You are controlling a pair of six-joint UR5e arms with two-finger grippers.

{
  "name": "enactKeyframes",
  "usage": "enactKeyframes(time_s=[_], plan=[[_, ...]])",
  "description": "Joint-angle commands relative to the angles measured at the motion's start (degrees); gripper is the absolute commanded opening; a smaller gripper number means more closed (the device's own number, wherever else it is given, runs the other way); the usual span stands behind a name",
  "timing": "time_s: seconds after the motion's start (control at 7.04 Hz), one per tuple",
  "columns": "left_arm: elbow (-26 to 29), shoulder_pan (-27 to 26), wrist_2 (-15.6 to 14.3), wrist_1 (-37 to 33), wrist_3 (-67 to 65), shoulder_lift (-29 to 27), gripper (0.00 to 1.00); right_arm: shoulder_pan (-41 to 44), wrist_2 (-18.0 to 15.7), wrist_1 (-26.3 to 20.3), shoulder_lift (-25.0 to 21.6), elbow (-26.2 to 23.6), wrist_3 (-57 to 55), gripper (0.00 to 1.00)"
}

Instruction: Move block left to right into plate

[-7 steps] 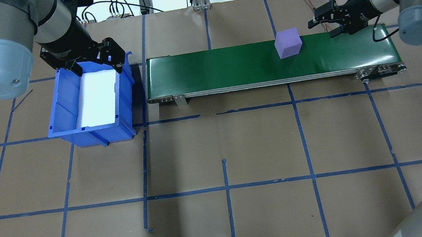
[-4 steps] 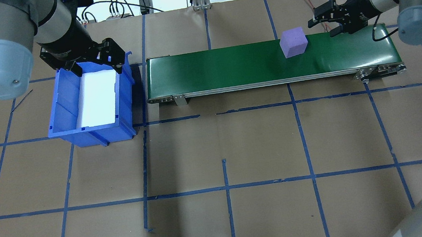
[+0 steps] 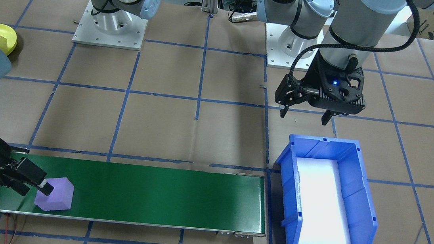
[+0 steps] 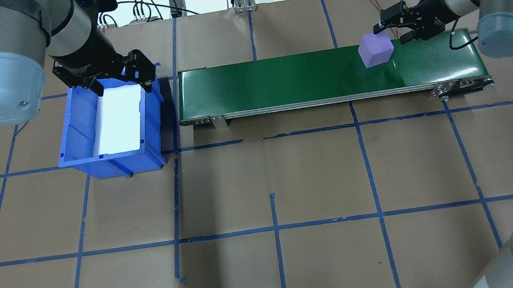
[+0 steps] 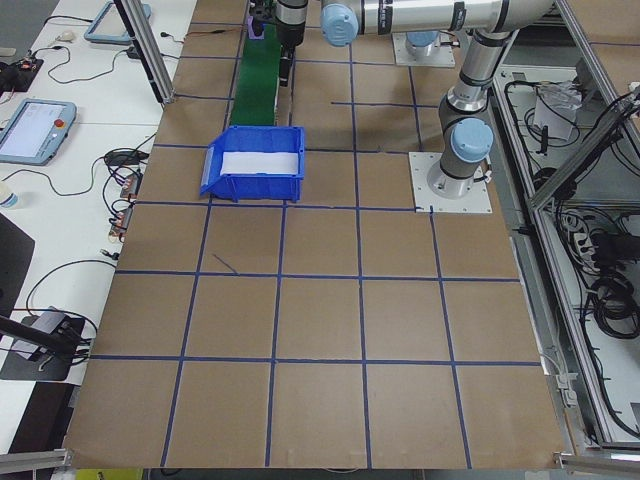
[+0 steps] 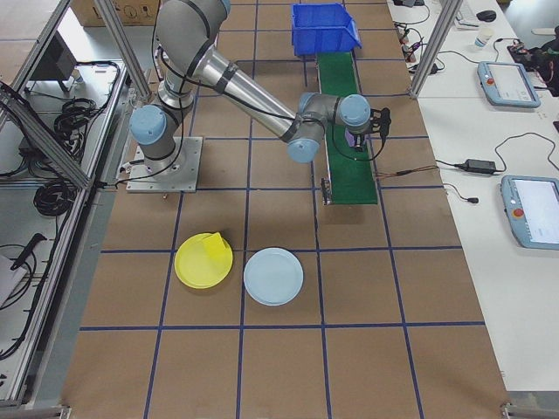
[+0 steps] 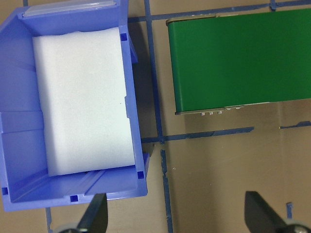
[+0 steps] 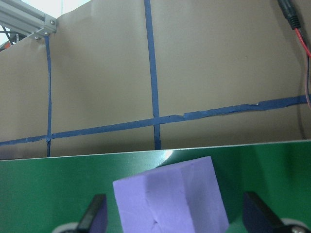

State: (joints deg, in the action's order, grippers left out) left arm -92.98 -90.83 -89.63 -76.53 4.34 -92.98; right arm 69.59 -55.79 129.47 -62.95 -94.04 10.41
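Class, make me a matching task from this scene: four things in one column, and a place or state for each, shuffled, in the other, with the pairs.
Things:
1. purple cube
2. yellow plate
3. blue bin
4. left gripper

Places or states:
A. holds a white foam pad
B. on the green belt
C. holds a yellow block
D. open, above the table

Pairs: 1-B, 2-C, 3-A, 4-D

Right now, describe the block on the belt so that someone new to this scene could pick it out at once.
Find the long green conveyor belt across the far side of the table. At its end away from the blue bin, just in front of the right gripper with its jaws open, sits the block. It is a lilac foam cube, the only thing on the belt.
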Motion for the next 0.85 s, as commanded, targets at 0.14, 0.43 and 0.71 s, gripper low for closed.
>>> enactKeyframes(time_s=[0.14, 0.43, 0.71], plan=[[-0.1, 0.0, 0.0, 0.0, 0.0, 0.0, 1.00, 0.4, -1.3, 0.1, 0.1, -0.1, 0.1, 0.97], [-0.1, 0.0, 0.0, 0.0, 0.1, 0.0, 1.00, 0.4, -4.7, 0.4, 0.6, -0.1, 0.7, 0.96], [-0.1, 0.0, 0.0, 0.0, 0.0, 0.0, 1.00, 0.4, -7.1, 0.3, 0.6, -0.2, 1.2, 0.85]])
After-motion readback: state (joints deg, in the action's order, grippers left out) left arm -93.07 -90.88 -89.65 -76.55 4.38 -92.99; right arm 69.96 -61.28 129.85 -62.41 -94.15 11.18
